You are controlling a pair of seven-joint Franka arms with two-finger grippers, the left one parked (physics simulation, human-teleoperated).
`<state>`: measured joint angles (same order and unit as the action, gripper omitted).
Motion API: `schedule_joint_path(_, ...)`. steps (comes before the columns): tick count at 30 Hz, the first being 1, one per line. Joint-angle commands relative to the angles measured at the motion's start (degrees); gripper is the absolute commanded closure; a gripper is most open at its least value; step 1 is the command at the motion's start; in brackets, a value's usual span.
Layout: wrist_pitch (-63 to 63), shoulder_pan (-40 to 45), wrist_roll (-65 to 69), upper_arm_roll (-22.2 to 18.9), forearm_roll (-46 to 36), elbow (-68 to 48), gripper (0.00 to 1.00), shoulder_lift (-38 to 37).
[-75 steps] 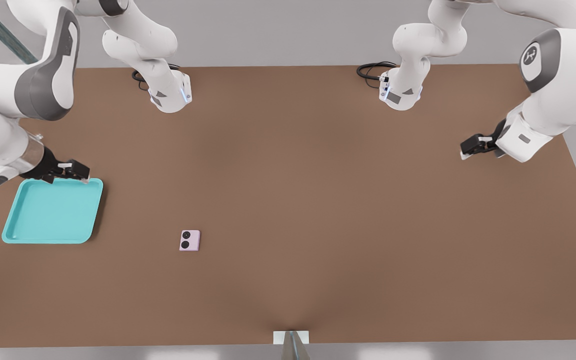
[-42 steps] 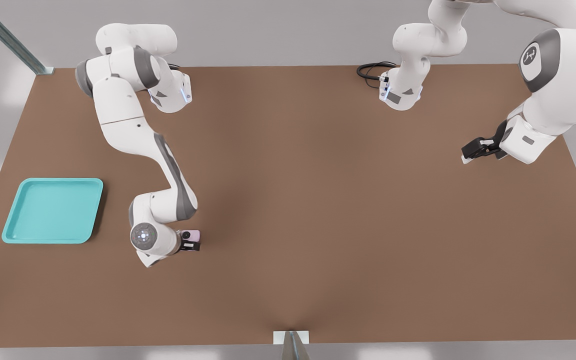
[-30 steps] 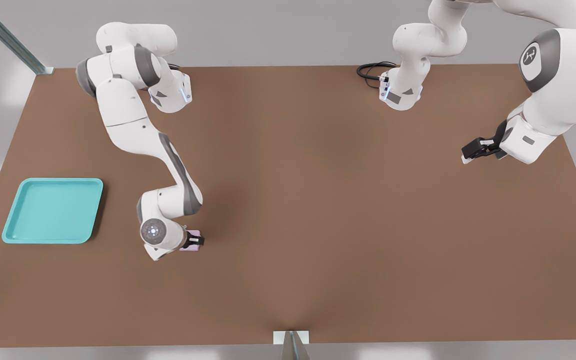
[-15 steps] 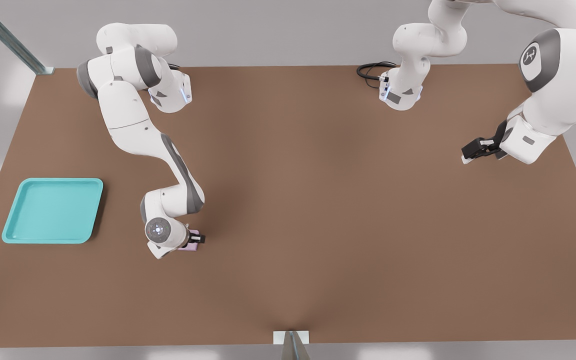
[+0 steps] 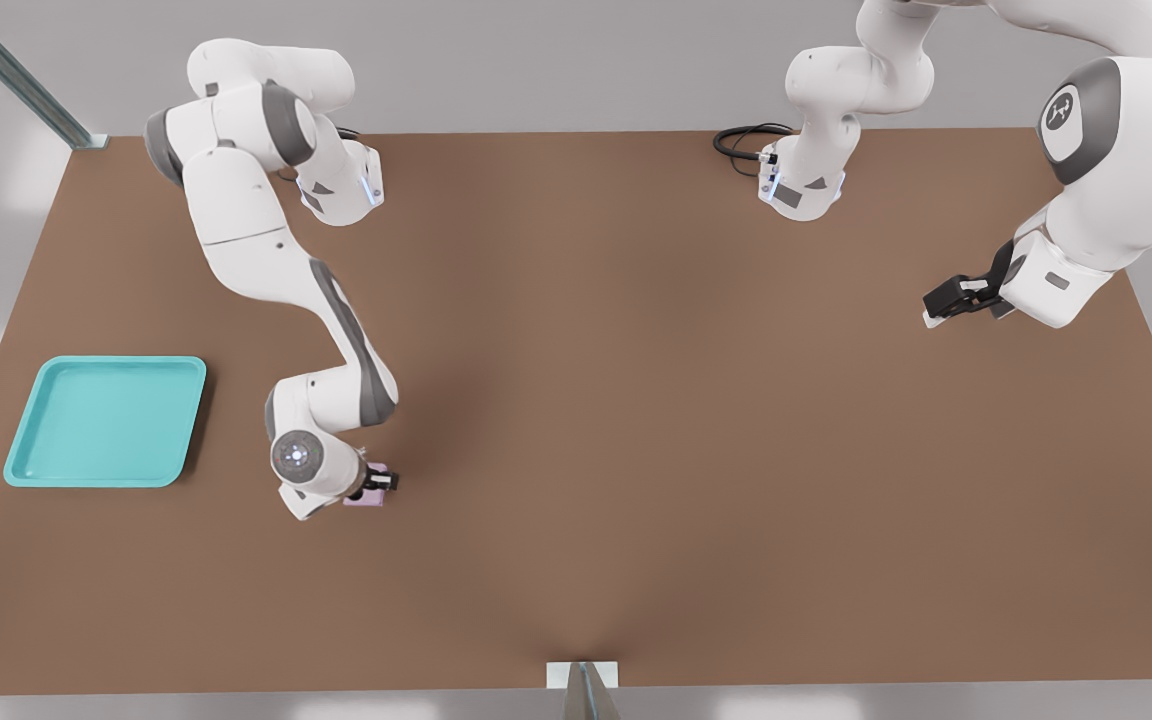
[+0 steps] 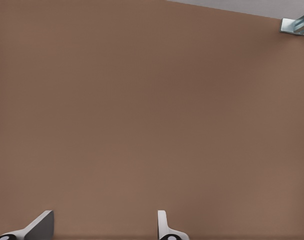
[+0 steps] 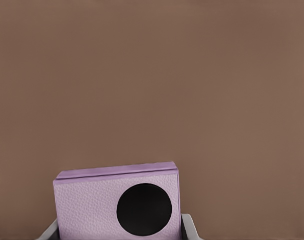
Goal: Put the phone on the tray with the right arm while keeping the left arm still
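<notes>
The pale pink phone (image 5: 364, 498) is pinched between the fingers of my right arm's gripper (image 5: 379, 484), left of the table's middle in the front view. Most of the phone is hidden there under the wrist with its glowing cap (image 5: 294, 456). The right wrist view shows the phone (image 7: 91, 205) close up, one black lens facing the camera, with a fingertip (image 7: 189, 227) pressed against each side. The gripper (image 7: 119, 232) is shut on it. The turquoise tray (image 5: 101, 420) lies flat near the table's edge at the front view's left, apart from the gripper, with nothing in it.
The left arm (image 5: 1096, 190) hangs over the table at the front view's right, its black gripper (image 5: 951, 298) above the surface. Both arm bases and a black cable (image 5: 746, 140) sit at the far edge. A small metal bracket (image 5: 583, 680) stands at the near edge.
The right arm came from the tray to the phone and shut on it. In the last half second the wrist shifted toward the front view's left, taking the phone along.
</notes>
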<state>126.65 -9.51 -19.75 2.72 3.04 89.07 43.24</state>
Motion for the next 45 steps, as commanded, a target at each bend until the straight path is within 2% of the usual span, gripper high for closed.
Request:
schedule_joint_path(1,-2.2,0.6,2.3,0.0,0.3,0.0,0.25,-1.4)
schedule_joint_path(6,-4.9,5.3,6.1,-0.1,0.3,6.4,0.25,-8.6)
schedule_joint_path(9,-4.7,11.3,14.6,-0.1,0.3,9.8,0.25,-11.3)
schedule_joint_path(16,-5.2,28.8,40.7,-0.1,0.3,10.1,0.25,-12.9)
schedule_joint_path(21,-6.2,37.4,49.8,-0.1,0.4,10.1,0.24,-12.8)
schedule_joint_path(22,-6.4,37.4,49.5,-0.1,0.4,10.1,0.0,-12.8)
schedule_joint_path(26,-7.5,37.4,49.8,-0.1,0.7,8.8,0.0,-12.6)
schedule_joint_path(28,-8.1,36.8,49.8,0.3,0.5,4.4,0.0,-13.0)
schedule_joint_path(29,-14.7,35.9,47.6,4.6,0.7,-4.2,0.0,-13.4)
schedule_joint_path(30,-15.8,31.9,41.6,7.6,4.5,-7.1,0.0,-15.5)
schedule_joint_path(31,-17.0,27.7,33.5,9.8,6.0,-7.0,0.0,-18.9)
schedule_joint_path(33,-24.3,27.3,23.7,17.5,5.7,-7.1,0.0,-24.9)
schedule_joint_path(34,-25.1,26.8,23.0,17.9,5.1,-2.8,0.0,-32.0)
schedule_joint_path(35,-27.3,11.3,22.9,0.4,1.7,1.5,0.0,-38.0)
schedule_joint_path(36,-32.1,8.4,22.8,-3.6,-1.5,0.6,0.0,-38.1)
schedule_joint_path(37,-38.2,8.4,20.8,-3.4,-1.3,-6.2,0.0,-34.6)
schedule_joint_path(38,-39.9,8.1,17.8,-1.8,0.2,-7.6,0.0,-34.5)
schedule_joint_path(45,-37.9,6.3,17.8,-5.6,-0.9,-4.5,0.0,-38.4)
